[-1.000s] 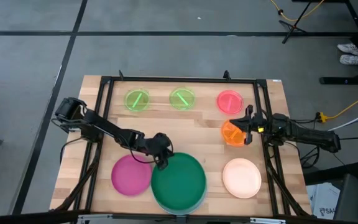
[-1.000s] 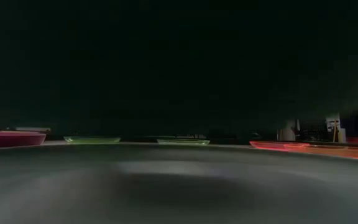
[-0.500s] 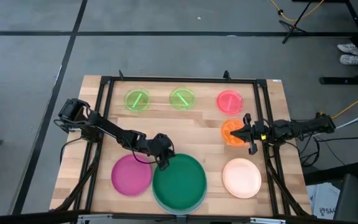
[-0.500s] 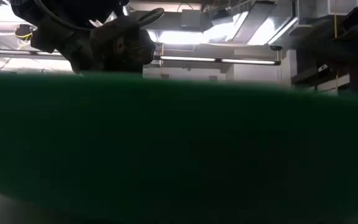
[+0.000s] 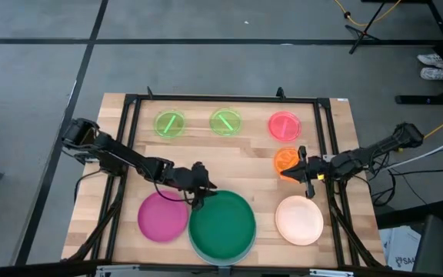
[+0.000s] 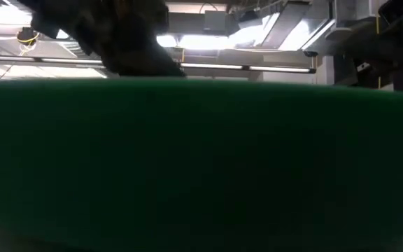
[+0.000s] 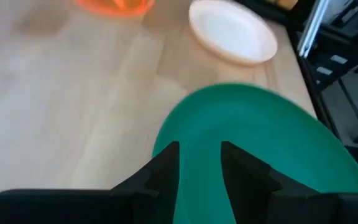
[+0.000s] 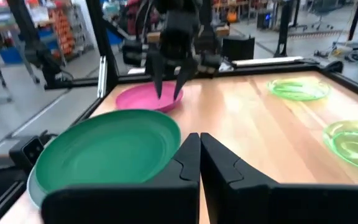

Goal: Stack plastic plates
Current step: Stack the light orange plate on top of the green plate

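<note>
The dark-green plate (image 5: 221, 225) lies inside the light-blue plate (image 8: 32, 182) at the table's near middle and fills the low view (image 6: 201, 161). My left gripper (image 5: 199, 193) is open, its fingers (image 8: 158, 79) slanting toward the right just above the green plate's far left rim (image 7: 161, 144). My right gripper (image 5: 304, 171) is shut beside the orange plate (image 5: 284, 159). The magenta plate (image 5: 162, 216) lies near left and the cream plate (image 5: 298, 220) near right. Two lime-green plates (image 5: 169, 123) (image 5: 225, 121) and the pink-red plate (image 5: 284, 125) lie along the far side. My right gripper stands shut at the orange plate's near right rim (image 5: 293, 171), level, coming from the table's right. The right wrist view shows nothing between the fingers. It does not touch the plate.
A black frame (image 5: 221, 98) runs around the work area. Bare wood lies in the table's middle (image 5: 237, 158), between the far row of small plates and the near row of large ones.
The dark-green plate has come down, its near side dropping in front of the low camera, and now lies flat on the light-blue plate. My left gripper has stayed at its far left rim. My right gripper has moved a little toward the near edge beside the orange plate.
</note>
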Motion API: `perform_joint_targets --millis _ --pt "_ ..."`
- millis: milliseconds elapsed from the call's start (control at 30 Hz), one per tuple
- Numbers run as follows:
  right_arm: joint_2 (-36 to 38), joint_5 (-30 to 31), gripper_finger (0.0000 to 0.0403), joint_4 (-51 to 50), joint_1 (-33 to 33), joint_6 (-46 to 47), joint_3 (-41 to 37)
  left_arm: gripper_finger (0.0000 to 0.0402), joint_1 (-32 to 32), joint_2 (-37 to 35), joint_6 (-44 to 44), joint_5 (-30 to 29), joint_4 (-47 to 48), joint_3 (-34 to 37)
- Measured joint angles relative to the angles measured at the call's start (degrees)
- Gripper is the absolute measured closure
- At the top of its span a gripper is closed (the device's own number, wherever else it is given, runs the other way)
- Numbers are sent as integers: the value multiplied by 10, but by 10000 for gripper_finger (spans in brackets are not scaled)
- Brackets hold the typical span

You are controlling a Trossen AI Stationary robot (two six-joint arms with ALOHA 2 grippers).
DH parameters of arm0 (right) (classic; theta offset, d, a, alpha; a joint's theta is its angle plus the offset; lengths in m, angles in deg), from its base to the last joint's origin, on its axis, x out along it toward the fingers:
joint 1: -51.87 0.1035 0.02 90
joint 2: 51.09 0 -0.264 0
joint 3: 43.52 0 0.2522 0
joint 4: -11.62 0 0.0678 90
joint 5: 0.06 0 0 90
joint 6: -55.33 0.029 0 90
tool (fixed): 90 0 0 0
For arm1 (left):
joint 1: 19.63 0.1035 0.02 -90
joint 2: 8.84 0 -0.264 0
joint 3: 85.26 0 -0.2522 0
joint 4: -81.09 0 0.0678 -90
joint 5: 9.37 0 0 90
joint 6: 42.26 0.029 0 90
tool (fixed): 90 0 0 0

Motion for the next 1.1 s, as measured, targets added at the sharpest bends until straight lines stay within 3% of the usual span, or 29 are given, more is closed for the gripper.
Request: perform_joint_targets --millis 267,467,667,933,1100 --pt "-158 5 402 7 2 -28 58 290 -54 -9 146 -124 -48 0" --pt "-254 -102 402 45 2 -6 63 290 -90 -8 236 -128 -107 0" --pt "-317 -76 402 125 1 42 73 290 -108 -8 271 -129 -140 0" --pt "-360 -54 376 -109 2 88 191 290 -119 -8 245 -127 -154 0" --pt "-373 -136 316 -277 2 185 254 290 -131 -8 207 -126 -145 0"
